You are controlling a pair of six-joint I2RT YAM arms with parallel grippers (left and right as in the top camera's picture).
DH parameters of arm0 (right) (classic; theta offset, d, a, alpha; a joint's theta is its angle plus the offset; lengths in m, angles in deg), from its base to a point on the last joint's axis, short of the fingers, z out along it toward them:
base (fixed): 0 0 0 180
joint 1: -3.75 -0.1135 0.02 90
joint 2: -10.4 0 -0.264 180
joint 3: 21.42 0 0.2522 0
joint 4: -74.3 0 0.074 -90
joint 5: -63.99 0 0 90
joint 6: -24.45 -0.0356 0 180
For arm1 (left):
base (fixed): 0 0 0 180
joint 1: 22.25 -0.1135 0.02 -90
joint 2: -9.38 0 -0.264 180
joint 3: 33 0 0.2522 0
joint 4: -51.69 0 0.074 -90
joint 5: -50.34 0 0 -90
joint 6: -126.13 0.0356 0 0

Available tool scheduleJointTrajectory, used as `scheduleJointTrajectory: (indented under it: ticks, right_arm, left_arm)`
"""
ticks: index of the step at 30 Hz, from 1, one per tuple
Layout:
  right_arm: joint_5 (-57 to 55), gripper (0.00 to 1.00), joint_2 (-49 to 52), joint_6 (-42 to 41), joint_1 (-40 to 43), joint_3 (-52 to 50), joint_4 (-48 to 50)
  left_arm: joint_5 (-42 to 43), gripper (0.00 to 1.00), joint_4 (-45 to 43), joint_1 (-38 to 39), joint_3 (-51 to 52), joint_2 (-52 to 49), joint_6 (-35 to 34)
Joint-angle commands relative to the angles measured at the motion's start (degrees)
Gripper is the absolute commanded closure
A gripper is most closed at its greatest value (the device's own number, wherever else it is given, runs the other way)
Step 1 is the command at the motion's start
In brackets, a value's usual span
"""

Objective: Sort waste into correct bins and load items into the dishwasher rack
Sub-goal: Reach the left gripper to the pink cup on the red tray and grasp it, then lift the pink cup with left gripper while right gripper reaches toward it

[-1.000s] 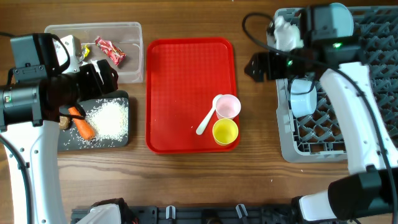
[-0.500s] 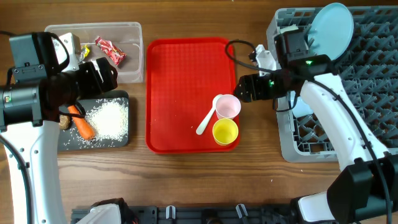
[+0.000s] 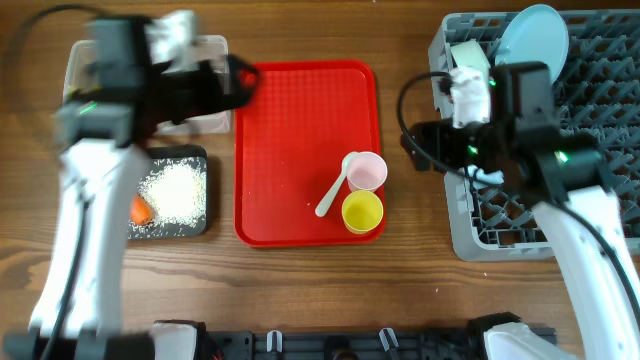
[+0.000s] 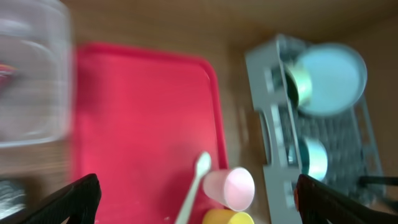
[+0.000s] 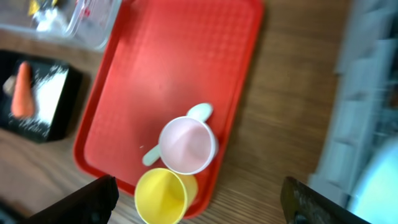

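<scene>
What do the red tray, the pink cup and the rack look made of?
Red tray: likely plastic, matte, with a fine embossed grid.
Pink cup: probably plastic, smooth, thin rim.
Rack: grey moulded plastic, judging by its lattice and pegs.

1. A robot test bench is shown, set up like a kitchen clean-up station.
2. A white-and-black left arm point(image 3: 85, 230) and right arm point(image 3: 590, 240) are seen over a plain wooden table point(image 3: 400, 290), with a black rail point(image 3: 330, 345) along its near edge.
3. Kitchen props are laid out in a tidy row: a grey dishwasher rack point(image 3: 455, 235) holding a light blue plate point(image 3: 532, 35), a red tray point(image 3: 290, 130) carrying a pink cup point(image 3: 367, 171) and a yellow cup point(image 3: 362, 211), a clear tub point(image 5: 93, 25) and a black tray point(image 3: 170, 228).
</scene>
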Motion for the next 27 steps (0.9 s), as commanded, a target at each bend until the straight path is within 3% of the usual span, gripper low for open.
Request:
scheduleJointTrajectory:
  ticks: [1, 7, 11, 17, 19, 21, 22, 27]
  right_arm:
    - [-9.6, 0.12, -4.2, -4.4, 1.4, 0.2, -1.5]
    - [-9.6, 0.12, -5.6, -4.3, 6.8, 0.2, -3.8]
    - [-9.6, 0.12, -5.6, -4.1, 7.7, 0.2, -3.9]
    - [-9.6, 0.12, -5.4, -4.2, 7.7, 0.2, -3.9]
    - [-9.6, 0.12, -5.3, -4.2, 7.7, 0.2, -3.9]
    - [-9.6, 0.12, -5.1, -4.2, 7.7, 0.2, -4.0]
    - [-9.6, 0.12, -5.0, -4.2, 7.7, 0.2, -4.0]
    - [-9.1, 0.12, -4.9, -4.2, 7.7, 0.2, -4.0]
  left_arm:
    - [1.8, 0.01, -2.9, 10.5, -0.2, -11.9, 0.4]
    - [0.2, 0.04, -8.5, 22.6, -0.2, -30.3, 0.4]
    - [-3.1, 0.05, -8.7, 24.8, -0.2, -32.4, 0.4]
    - [-6.8, 0.35, -7.3, 25.0, -0.2, -32.4, 0.4]
    - [-7.3, 0.59, -7.2, 25.0, -0.2, -32.4, 0.3]
    - [-7.3, 0.91, -7.1, 25.0, -0.2, -32.4, 0.4]
    - [-7.3, 0.96, -7.0, 25.0, -0.2, -32.4, 0.4]
    - [-7.1, 0.96, -6.2, 24.2, -0.3, -31.3, 0.4]
